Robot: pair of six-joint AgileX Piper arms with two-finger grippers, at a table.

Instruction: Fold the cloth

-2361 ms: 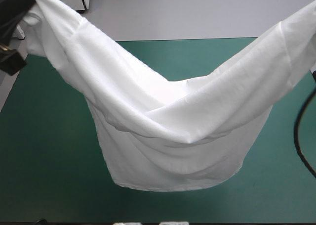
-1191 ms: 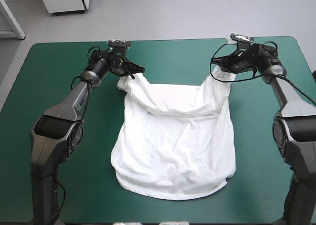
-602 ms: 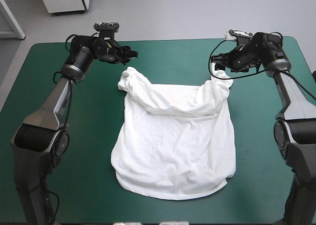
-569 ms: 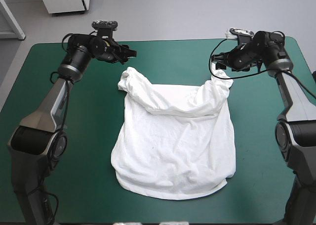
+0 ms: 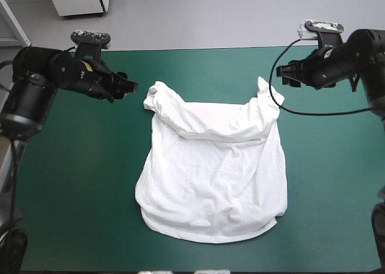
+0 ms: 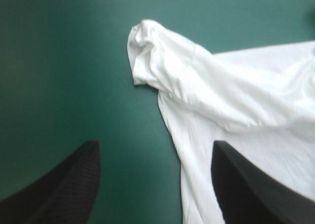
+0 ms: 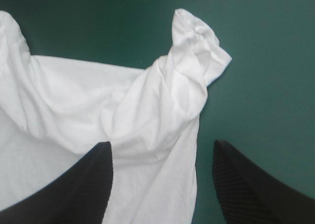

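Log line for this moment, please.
T-shirt: spread on table, far corners bunched | left gripper: open, empty | right gripper: open, empty

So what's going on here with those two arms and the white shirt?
Two robot arms are meant to fold a white T-shirt. Right now it lies spread but rumpled on the teal-green table, its two far corners bunched up. Neither arm holds it: the left gripper and the right gripper are both open, each hovering just outside one of those corners. No fold is made yet.
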